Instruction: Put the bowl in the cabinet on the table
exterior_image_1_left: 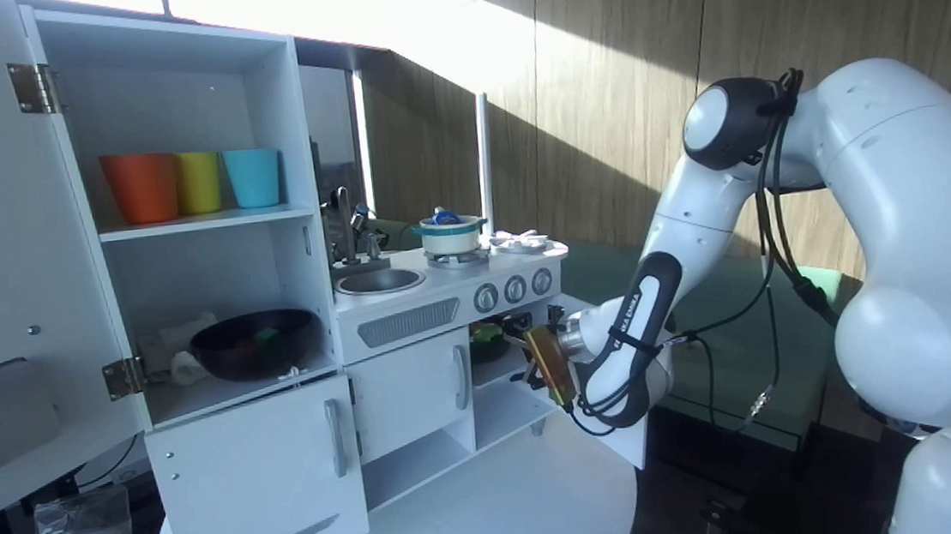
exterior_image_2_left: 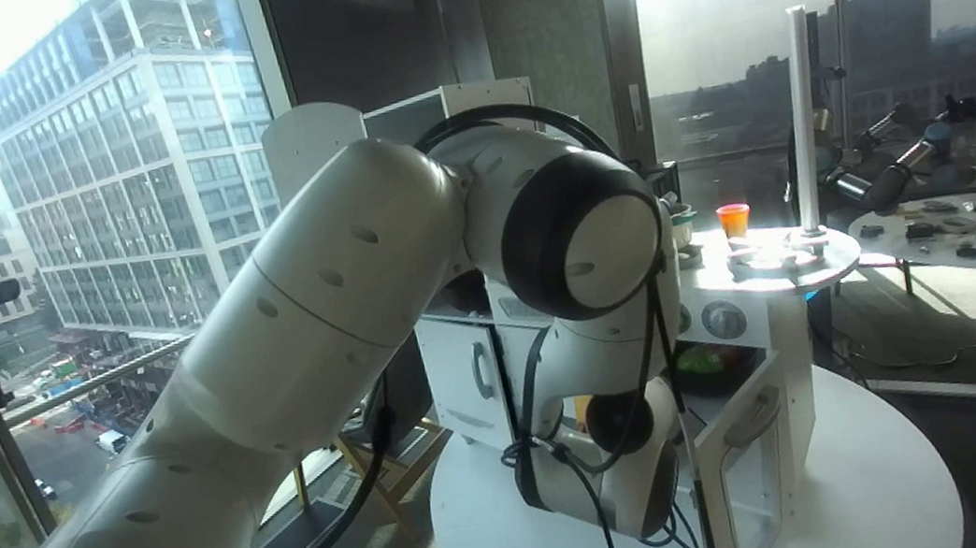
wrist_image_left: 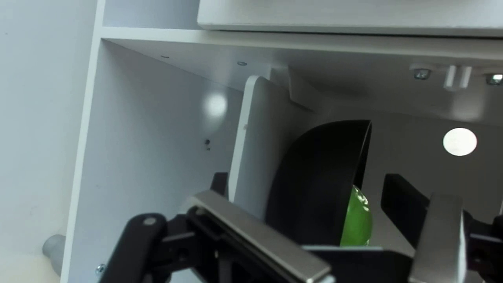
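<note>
The bowl [wrist_image_left: 314,182] lies before the parted pincer [wrist_image_left: 306,184].

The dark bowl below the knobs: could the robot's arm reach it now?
Probably yes: the cabinet door stands open and the spread pincer faces the bowl, though the shelf edge might block one finger.

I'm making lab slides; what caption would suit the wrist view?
Open gripper facing a bowl, green item inside, on a shelf in the cabinet.
</note>
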Controlling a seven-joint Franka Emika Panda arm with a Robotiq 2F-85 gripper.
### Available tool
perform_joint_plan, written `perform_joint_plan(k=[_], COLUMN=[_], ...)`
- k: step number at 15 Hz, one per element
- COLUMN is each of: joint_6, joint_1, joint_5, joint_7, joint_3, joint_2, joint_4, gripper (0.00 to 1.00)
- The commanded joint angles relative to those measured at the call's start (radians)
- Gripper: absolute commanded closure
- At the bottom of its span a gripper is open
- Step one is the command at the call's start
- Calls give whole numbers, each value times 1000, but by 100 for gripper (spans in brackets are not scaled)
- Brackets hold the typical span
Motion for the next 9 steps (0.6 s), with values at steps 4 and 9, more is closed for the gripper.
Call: perform_joint_plan(k=[4,9], joint_6=[79,68], joint_1=[56,71], joint_5=[-2,-4], joint_7=[51,89], joint_3=[-58,-66], joint_2=[-31,-33], joint_4=[8,38], gripper=[0,0])
